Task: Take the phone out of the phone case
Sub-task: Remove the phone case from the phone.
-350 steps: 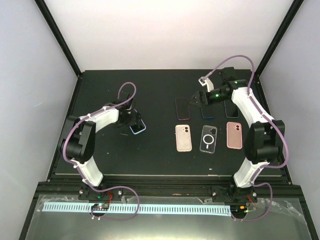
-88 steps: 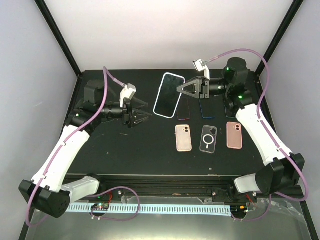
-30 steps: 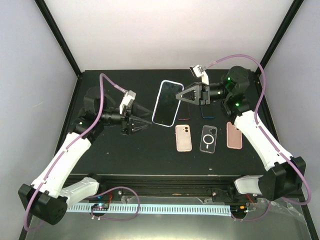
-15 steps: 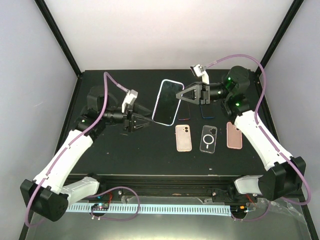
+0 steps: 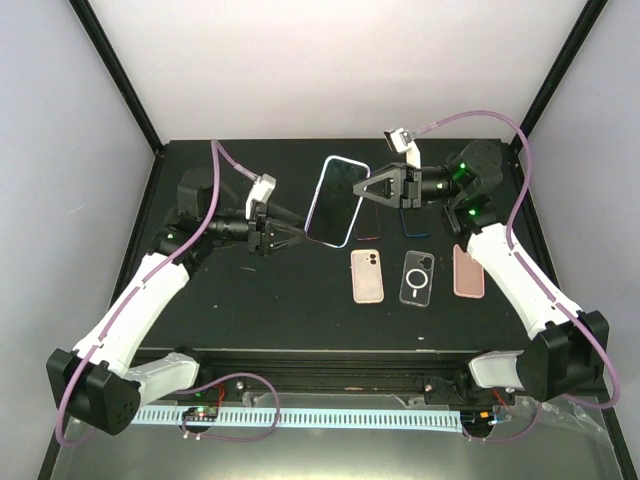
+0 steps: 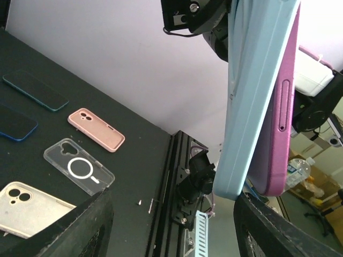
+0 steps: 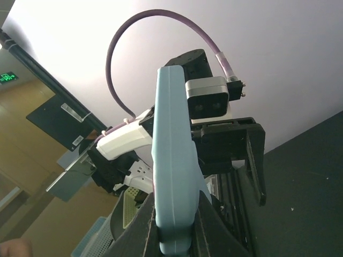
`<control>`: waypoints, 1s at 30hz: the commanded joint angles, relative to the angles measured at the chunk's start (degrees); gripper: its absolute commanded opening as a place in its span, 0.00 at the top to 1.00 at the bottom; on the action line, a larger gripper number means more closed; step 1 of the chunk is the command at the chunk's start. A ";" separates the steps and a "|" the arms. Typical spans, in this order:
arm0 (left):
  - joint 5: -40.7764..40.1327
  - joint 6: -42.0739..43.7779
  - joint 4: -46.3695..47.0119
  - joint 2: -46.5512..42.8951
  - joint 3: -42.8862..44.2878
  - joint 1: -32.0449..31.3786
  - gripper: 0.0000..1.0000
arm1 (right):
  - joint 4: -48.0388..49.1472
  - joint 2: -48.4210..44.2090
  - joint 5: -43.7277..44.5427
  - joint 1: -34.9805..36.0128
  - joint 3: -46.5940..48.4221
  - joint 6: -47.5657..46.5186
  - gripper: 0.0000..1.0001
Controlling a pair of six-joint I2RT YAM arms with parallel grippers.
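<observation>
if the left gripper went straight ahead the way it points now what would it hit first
Probably the cased phone held up by the right gripper, though depth is unclear.

Pale blue, magenta cased phone (image 6: 257,107)

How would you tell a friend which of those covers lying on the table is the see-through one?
Start at the black table and go to its right half, where three covers lie side by side in the nearer row. The clear case is the middle one, between a cream case and a pink case. It alone is see-through, with a white ring on it.
</observation>
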 commanded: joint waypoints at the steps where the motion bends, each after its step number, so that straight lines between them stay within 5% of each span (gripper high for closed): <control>1: -8.83 0.08 -1.95 2.57 2.61 0.97 0.38 | -0.43 -3.11 -3.67 3.74 0.02 -1.54 0.99; 8: -5.78 -1.61 0.13 3.54 4.92 0.14 0.39 | -29.57 -0.89 -3.60 7.26 2.75 -27.19 0.99; 19: -2.58 -2.05 2.94 4.97 6.96 -4.79 0.47 | -34.68 4.78 -3.64 12.33 1.01 -32.48 0.99; 30: 0.60 -22.79 23.45 7.30 2.34 -4.87 0.73 | -32.90 10.37 -4.65 12.20 4.38 -29.32 0.99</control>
